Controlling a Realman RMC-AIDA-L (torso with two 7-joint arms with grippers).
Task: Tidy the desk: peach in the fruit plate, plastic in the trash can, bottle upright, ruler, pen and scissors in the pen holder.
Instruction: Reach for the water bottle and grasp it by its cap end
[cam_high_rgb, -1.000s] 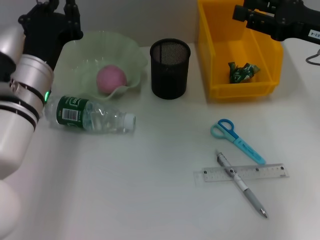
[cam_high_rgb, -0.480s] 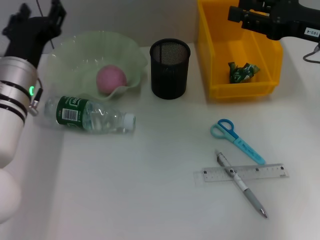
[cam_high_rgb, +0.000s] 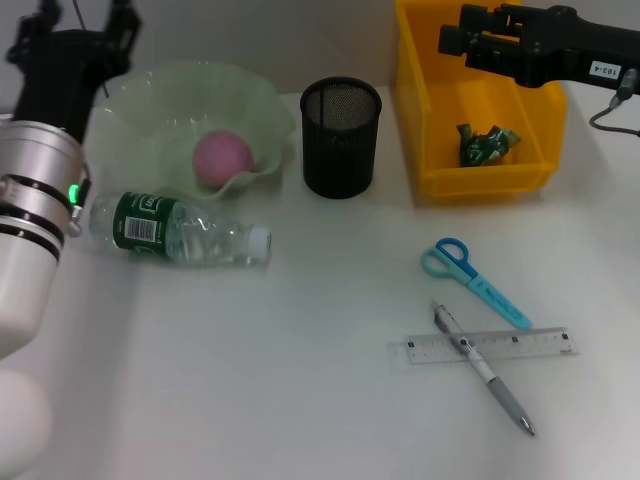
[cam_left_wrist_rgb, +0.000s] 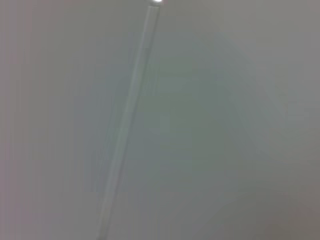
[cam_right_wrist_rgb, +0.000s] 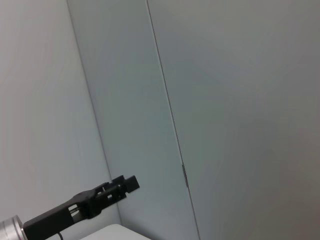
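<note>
Head view: pink peach (cam_high_rgb: 222, 157) lies in the pale green wavy fruit plate (cam_high_rgb: 260, 105), green crumpled plastic (cam_high_rgb: 487, 141) in the yellow bin (cam_high_rgb: 430, 110). Clear water bottle (cam_high_rgb: 180, 230) lies flat near the bench's left edge; blue scissors (cam_high_rgb: 473, 281), grey pen (cam_high_rgb: 484, 367) and clear ruler (cam_high_rgb: 485, 346) wait toward the right front, outside the black mesh pen holder (cam_high_rgb: 341, 137). Left gripper (cam_high_rgb: 75, 45) open, empty; right gripper (cam_high_rgb: 462, 42) part open, empty.

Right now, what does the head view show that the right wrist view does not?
Only the head view shows the desk: peach in the fruit plate, bottle lying down, pen holder, scissors, pen, ruler, and plastic in the trash can. Both views show the wall. Both show a hand: the right hand, the left hand.
</note>
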